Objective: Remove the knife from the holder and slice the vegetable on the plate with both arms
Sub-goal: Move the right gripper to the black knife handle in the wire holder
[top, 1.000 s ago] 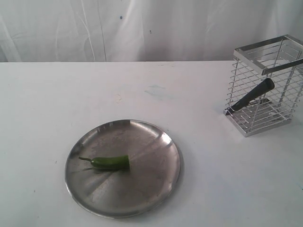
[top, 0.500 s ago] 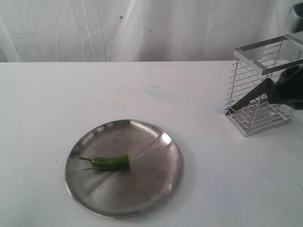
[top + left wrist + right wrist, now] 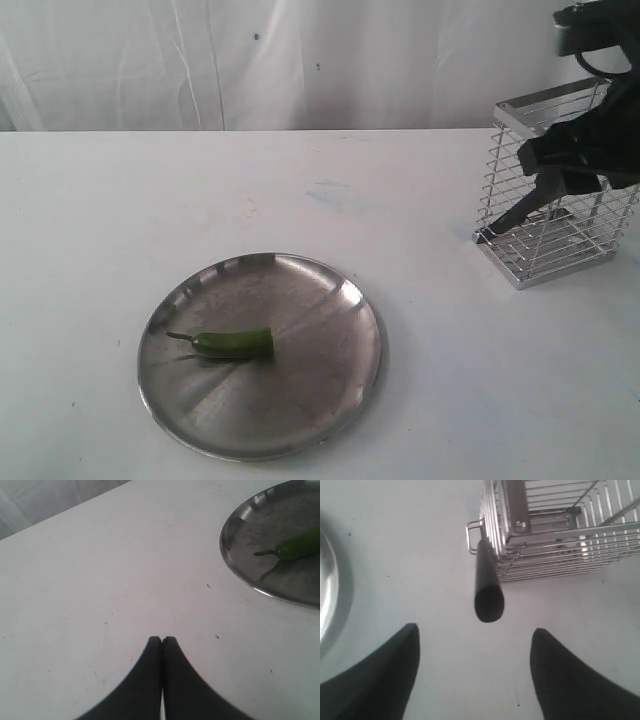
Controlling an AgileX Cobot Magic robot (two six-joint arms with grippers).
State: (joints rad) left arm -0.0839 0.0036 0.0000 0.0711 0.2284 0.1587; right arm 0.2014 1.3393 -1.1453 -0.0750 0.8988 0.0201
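Right arm (image 3: 592, 150) is over at the far right, hanging right above the wire holder (image 3: 545, 97), and in the wrist view its jaws are spread wide apart with nothing between them but bare bench (image 3: 350, 200). The knife (image 3: 518, 213) sits at a slant at the holder, tip down by the lower left corner and black handle angled up toward the right, where the arm covers part of it. Honestly can't tell from these whether it runs inside the wires or just leans on them. From the right wrist camera the butt of the knife handle (image 3: 488, 587) points straight up at the lens, just short of the gap between the open jaws and not touching either one, with the holder (image 3: 555, 540) right behind it. The chili (image 3: 232, 343) is lying flat on the left half of the steel plate (image 3: 310, 320), thin stem pointing left and cut end facing right toward the middle. The plate is near the front of the bench, well apart from the holder. Left jaws are pressed tight together, gripping nothing, hovering over empty bench just beside the plate (image 3: 260, 520), and the chili (image 3: 300, 545) shows at the edge of that view
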